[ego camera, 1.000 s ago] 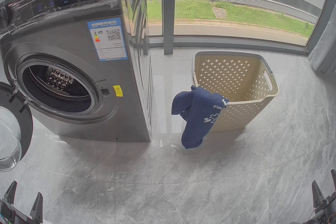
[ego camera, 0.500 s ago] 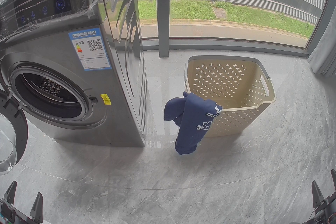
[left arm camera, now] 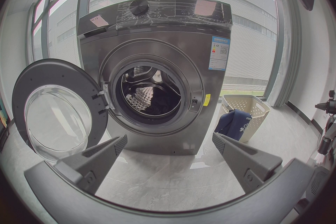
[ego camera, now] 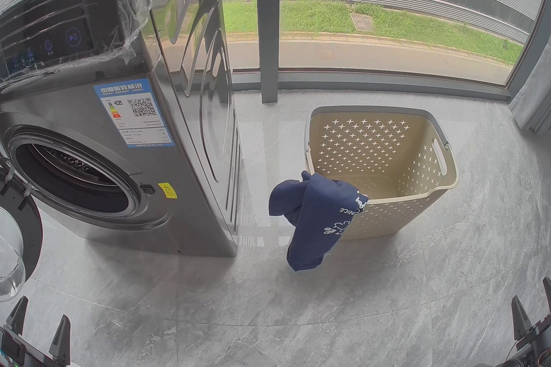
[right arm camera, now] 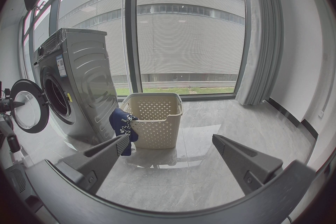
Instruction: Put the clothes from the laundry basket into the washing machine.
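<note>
The left claw (left arm camera: 168,137) is spread wide and holds nothing. Its two grey wedge-shaped fingers (left arm camera: 101,156) have ribbed inner faces, and it hangs low in front of the washing machine (ego camera: 189,156), facing the open mouth. The right claw (right arm camera: 169,138), of the same build, is also wide apart and empty. It sits well to the right of the washing machine, facing the laundry basket (ego camera: 442,179).

The washing machine is a grey metal box with a moulded wavy side. Its round door (left arm camera: 57,109), a dark ring around a bulging clear pane, is swung open on its left. The steel drum (left arm camera: 150,95) is studded with holes, and what lies deep inside is hard to make out. Crinkled clear film (ego camera: 57,35) covers the dark control panel. A blue-edged label (ego camera: 135,113) with a square code and a small yellow sticker (ego camera: 167,190) are on the front, their print too small to read.

Just right of the washing machine stands the cream plastic basket, pierced with star-shaped holes. A dark blue cloth (ego camera: 315,219) with white print hangs over the basket's rim on the side nearest the machine, draping outside toward the glossy grey marbled floor (ego camera: 344,299).
</note>
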Available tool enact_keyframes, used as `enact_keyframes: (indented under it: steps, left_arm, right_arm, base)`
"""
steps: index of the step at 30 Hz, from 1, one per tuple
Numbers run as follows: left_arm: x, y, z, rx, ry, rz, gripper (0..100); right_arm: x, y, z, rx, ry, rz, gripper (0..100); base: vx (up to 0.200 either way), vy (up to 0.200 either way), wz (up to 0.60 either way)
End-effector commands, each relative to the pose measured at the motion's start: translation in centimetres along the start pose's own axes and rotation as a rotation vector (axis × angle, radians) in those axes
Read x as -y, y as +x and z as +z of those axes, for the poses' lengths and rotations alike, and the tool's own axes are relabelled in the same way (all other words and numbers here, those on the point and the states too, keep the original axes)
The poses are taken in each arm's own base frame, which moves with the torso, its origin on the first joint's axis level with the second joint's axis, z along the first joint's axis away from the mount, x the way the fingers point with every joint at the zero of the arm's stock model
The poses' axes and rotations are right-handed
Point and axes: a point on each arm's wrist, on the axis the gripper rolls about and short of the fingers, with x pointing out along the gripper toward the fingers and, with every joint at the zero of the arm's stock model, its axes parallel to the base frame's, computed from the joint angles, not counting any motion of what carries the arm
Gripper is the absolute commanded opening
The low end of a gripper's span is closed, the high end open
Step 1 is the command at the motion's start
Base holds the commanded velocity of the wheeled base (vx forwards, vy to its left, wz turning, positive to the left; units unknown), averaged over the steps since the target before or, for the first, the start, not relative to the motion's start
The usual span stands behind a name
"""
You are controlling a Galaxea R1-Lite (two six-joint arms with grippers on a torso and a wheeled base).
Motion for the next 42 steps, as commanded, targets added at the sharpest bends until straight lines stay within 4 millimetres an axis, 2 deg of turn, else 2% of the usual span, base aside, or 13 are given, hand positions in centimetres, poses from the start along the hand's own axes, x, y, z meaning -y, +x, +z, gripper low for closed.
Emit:
enact_keyframes:
  steps: [1,18,20,22,23,25,28,30,31,34,36,37,42]
  left_arm:
    - [0.0,0.1,-0.5,-0.008,0.0,0.001,100]
    - [0.0,0.1,-0.5,-0.008,0.0,0.001,100]
    - [0.0,0.1,-0.5,-0.008,0.0,0.001,100]
    - [0.0,0.1,-0.5,-0.008,0.0,0.001,100]
    - [0.0,0.1,-0.5,-0.008,0.0,0.001,100]
    - [0.0,0.1,-0.5,-0.008,0.003,0.001,100]
    - [0.0,0.1,-0.5,-0.008,0.002,0.001,100]
    - [0.0,0.1,-0.5,-0.008,0.002,0.001,100]
    - [0.0,0.1,-0.5,-0.008,0.002,0.001,100]
    - [0.0,0.0,-0.5,-0.006,0.003,0.0,100]
    - [0.0,0.1,-0.5,-0.008,0.003,0.001,100]
    - [0.0,0.1,-0.5,-0.008,0.003,0.001,100]
    - [0.0,0.1,-0.5,-0.008,0.002,0.001,100]
  right_arm:
    - [0.0,0.1,-0.5,-0.009,0.0,0.0,100]
    - [0.0,0.1,-0.3,0.011,0.012,0.0,100]
    - [0.0,-0.5,1.8,0.113,0.017,0.011,100]
    - [0.0,-1.3,4.9,0.188,0.034,0.047,100]
    - [0.0,-1.3,4.9,0.188,0.034,0.047,100]
    - [-0.2,0.3,4.6,-0.011,0.023,0.101,100]
    - [-0.6,2.6,2.8,-0.293,0.036,0.253,100]
    - [-0.8,3.6,2.8,-0.379,0.055,0.311,100]
    - [-0.9,5.1,2.9,-0.464,0.074,0.349,100]
    - [-1.3,8.4,3.6,-0.492,0.074,0.376,100]
    - [-1.5,9.4,3.7,-0.49,0.075,0.401,100]
    - [-2.1,10.7,3.8,-0.489,0.071,0.442,100]
    - [-4.0,12.4,3.6,-0.539,0.075,0.463,100]
  base:
    - [0.0,0.0,0.0]
    - [0.035,0.0,0.0]
    - [0.0,0.0,0.0]
    - [0.0,0.0,0.0]
    - [0.0,0.0,0.0]
    - [0.0,0.0,0.0]
    - [0.0,0.0,0.0]
    - [0.0,0.0,0.0]
    - [0.0,0.0,0.0]
    - [0.0,0.0,0.0]
    - [0.0,0.0,0.0]
    - [0.0,0.0,0.0]
    - [0.0,0.0,0.0]
